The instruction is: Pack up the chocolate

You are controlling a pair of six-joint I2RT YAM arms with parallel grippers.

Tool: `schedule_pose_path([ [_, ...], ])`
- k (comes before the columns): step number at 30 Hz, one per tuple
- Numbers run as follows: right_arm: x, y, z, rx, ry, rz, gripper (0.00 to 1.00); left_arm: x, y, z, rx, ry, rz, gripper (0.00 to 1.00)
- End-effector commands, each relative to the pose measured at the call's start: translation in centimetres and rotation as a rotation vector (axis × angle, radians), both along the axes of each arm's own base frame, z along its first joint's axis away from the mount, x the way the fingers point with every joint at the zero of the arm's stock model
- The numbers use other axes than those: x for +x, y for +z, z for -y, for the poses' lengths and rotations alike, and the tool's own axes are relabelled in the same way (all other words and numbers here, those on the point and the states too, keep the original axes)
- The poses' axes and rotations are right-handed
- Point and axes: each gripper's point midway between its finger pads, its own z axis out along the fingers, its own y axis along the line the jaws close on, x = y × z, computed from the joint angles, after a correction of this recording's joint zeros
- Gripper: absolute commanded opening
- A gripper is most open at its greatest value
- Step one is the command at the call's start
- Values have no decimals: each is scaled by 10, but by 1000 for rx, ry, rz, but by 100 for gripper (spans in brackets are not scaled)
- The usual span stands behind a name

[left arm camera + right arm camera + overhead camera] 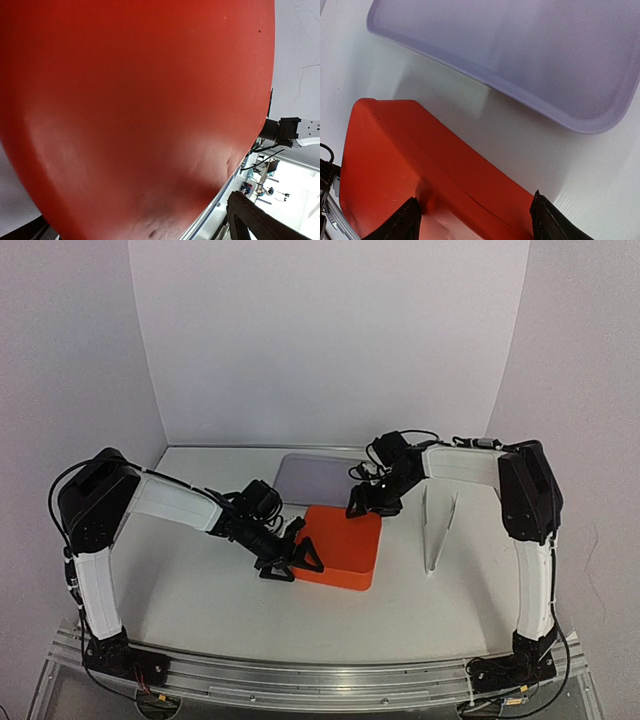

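Note:
No chocolate shows in any view. An orange-red box (342, 543) lies shut in the middle of the table. My left gripper (293, 553) is at the box's left edge, its jaws wide open; in the left wrist view the box's red surface (130, 110) fills nearly the whole frame, with one black finger (255, 220) at the lower right. Over the box's far edge my right gripper (372, 502) stands open, and its wrist view shows the box (395, 160) lying below and between the two spread fingertips (410, 217). Nothing is gripped.
A pale lavender tray (322, 476) lies flat just behind the box, also seen in the right wrist view as the tray (520, 50). A pair of thin white tongs lies to the right of the box. White walls close in the back and sides.

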Motion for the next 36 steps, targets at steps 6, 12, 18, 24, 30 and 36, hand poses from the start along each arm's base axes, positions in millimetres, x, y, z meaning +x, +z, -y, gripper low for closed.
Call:
schedule_pose_path([
  [6,-69,6,4,77,28,-184,67,56,10,17,-52,50,42,100],
  [12,-110,6,9,57,-64,-271,66,113,-2,-9,51,188,75,100],
  [18,-122,-2,21,48,-244,-316,64,141,-9,-12,116,205,112,100],
  [24,-129,-3,31,36,-296,-323,66,123,-11,-43,230,234,113,100],
  [30,-149,-11,40,33,-357,-409,67,81,-4,-51,306,178,66,100],
  [36,-160,-13,44,17,-377,-463,67,69,-12,-50,426,145,51,100],
])
